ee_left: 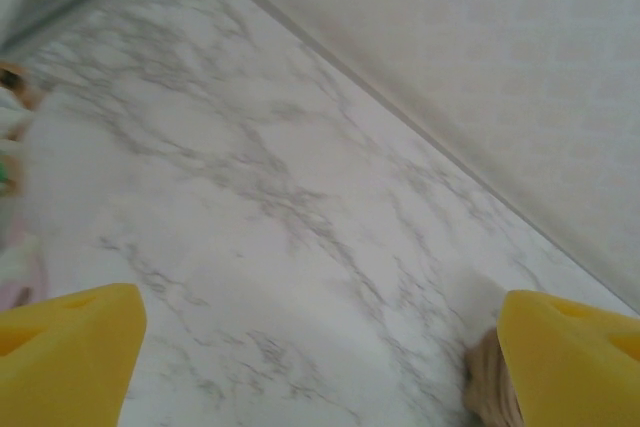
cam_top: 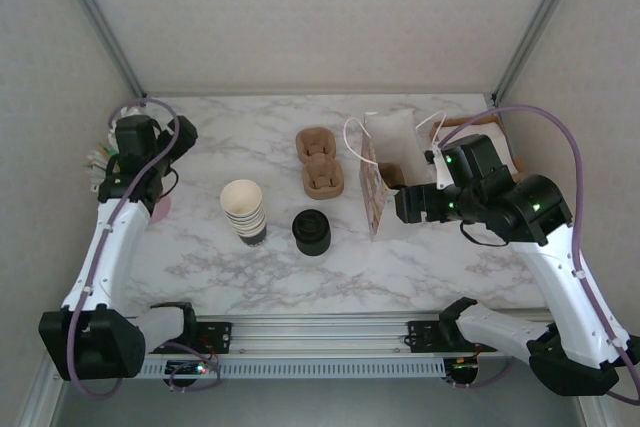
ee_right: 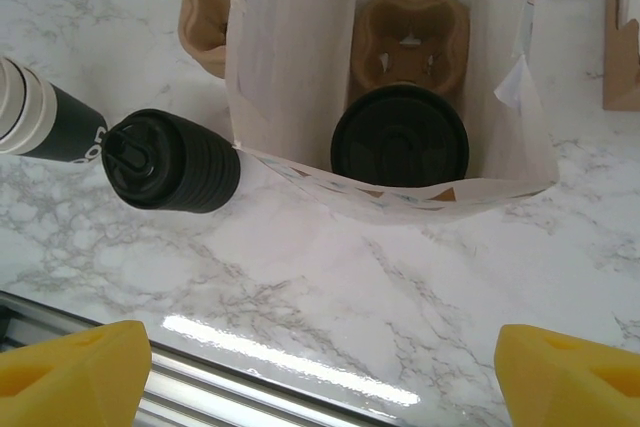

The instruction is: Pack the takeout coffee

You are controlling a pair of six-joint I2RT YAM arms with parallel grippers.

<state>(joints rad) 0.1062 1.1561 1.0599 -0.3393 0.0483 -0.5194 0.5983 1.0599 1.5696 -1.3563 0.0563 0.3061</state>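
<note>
Takeout coffee [ee_right: 400, 137] — inside paper bag [ee_right: 290, 57]

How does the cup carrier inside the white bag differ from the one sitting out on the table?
The carrier in the bag stands inside the white bag; the carrier on the table lies out on bare marble. The first holds the black-lidded coffee in one slot; the second's slots are both empty. Both are brown moulded cardboard with two slots.

We see cream cups [cam_top: 243, 209] stacked left of a stack of black lids [cam_top: 312, 232], brown cup carriers [cam_top: 320, 162] on their far side, and a white paper bag [cam_top: 393, 147] standing to the right.
</note>
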